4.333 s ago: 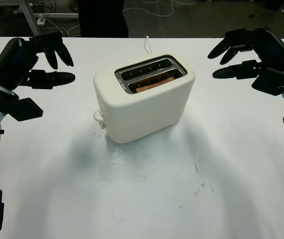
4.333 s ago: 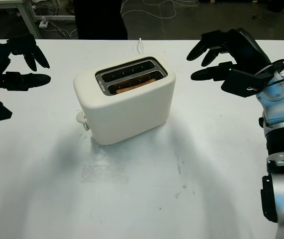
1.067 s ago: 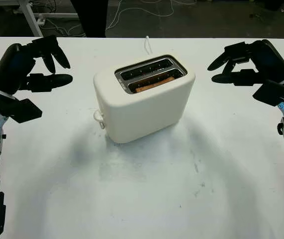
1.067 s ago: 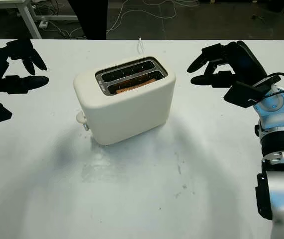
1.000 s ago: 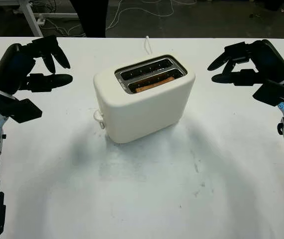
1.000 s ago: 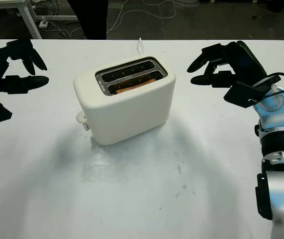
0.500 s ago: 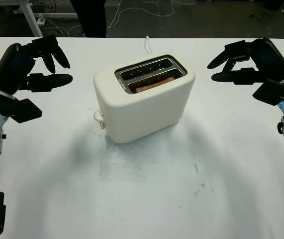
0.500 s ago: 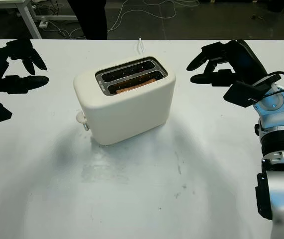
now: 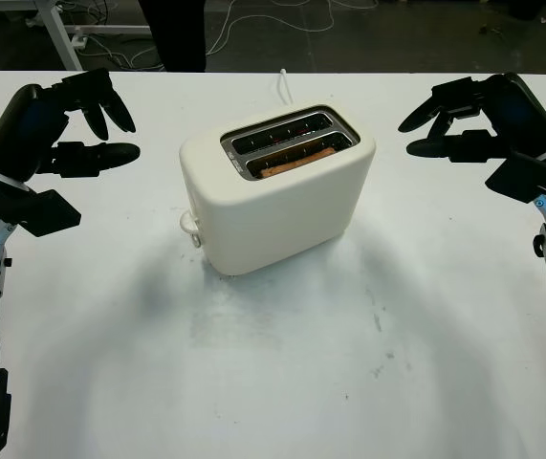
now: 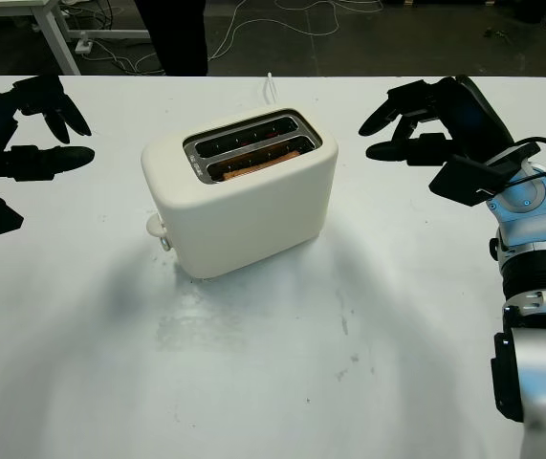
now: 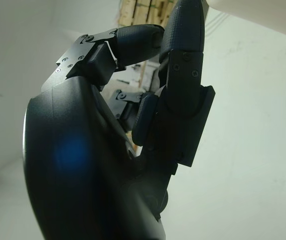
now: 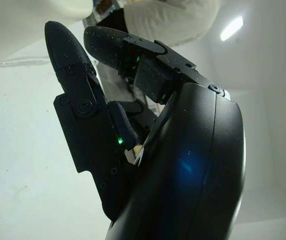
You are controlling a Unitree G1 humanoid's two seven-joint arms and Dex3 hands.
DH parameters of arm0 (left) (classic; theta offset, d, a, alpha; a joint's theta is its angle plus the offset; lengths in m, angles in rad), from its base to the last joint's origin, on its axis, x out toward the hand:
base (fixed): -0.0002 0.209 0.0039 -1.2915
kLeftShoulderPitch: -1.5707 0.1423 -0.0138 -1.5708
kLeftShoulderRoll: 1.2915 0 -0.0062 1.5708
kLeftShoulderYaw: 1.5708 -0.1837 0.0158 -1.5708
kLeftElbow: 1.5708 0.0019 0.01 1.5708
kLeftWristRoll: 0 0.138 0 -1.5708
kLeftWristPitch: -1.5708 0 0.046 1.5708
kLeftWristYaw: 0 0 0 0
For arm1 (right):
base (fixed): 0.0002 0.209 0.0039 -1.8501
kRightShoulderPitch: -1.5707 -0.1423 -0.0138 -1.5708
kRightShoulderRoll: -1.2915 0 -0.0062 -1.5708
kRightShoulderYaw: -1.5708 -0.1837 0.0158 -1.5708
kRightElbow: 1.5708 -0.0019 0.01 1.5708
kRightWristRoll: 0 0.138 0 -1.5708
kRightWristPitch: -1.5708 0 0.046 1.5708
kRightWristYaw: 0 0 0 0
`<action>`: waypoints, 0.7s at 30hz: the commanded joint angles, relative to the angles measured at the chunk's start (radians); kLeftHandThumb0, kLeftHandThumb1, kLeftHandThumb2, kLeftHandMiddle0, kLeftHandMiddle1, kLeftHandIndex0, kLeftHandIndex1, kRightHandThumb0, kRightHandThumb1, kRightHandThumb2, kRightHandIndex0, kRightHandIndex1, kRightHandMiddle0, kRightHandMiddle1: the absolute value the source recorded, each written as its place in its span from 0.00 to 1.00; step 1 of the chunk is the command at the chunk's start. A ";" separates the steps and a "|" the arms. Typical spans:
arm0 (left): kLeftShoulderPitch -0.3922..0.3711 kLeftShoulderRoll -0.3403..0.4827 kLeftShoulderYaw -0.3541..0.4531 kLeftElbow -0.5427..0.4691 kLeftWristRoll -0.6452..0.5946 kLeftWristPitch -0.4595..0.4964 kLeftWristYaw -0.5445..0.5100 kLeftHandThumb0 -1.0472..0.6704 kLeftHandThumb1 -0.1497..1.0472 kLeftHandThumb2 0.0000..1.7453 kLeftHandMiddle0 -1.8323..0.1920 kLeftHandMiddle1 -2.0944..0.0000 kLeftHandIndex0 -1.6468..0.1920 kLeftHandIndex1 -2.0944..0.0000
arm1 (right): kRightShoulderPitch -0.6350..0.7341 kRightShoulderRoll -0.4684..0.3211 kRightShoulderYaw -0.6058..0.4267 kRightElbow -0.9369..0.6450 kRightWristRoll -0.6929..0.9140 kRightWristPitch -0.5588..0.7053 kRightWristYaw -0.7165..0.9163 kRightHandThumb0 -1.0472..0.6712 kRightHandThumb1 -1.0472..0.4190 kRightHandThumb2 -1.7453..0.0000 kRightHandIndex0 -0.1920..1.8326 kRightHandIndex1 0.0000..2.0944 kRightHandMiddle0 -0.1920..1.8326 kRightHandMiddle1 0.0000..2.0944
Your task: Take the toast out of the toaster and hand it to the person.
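Nothing is out yet: the toast [image 9: 296,161] sits low in the nearer slot of the cream toaster [image 9: 277,188] at the frame's centre. The left hand [image 9: 62,129] at upper left and the right hand [image 9: 473,120] at upper right are both empty, the left closed and the right partly open, well apart from it. Grasping, lifting and handing over to the person [image 9: 179,29] at the top edge all remain.

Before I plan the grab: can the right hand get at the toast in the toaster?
Probably yes. The right hand is partly open beside the toaster, and the toast sits in the near slot, uncovered from above, though barely protruding.
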 commanded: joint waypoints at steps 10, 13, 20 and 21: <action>0.002 -0.007 0.001 0.002 -0.007 0.005 0.004 0.17 0.85 0.17 0.61 0.21 0.67 0.27 | -0.014 -0.003 0.000 -0.011 -0.006 0.006 -0.013 0.22 0.17 1.00 0.58 0.50 0.60 0.28; 0.003 -0.005 -0.002 -0.001 -0.005 0.004 0.001 0.17 0.85 0.17 0.62 0.21 0.69 0.28 | -0.013 -0.001 -0.001 -0.015 -0.005 0.013 -0.015 0.20 0.17 1.00 0.56 0.48 0.59 0.28; 0.002 -0.007 0.000 0.004 0.003 -0.010 0.014 0.16 0.89 0.17 0.62 0.20 0.68 0.27 | -0.011 0.000 -0.002 -0.019 0.001 0.015 -0.009 0.17 0.18 1.00 0.55 0.50 0.57 0.31; 0.002 -0.007 0.000 0.005 0.002 -0.011 0.013 0.16 0.89 0.17 0.62 0.20 0.68 0.27 | -0.011 -0.001 -0.002 -0.018 0.000 0.012 -0.010 0.17 0.18 1.00 0.54 0.50 0.57 0.31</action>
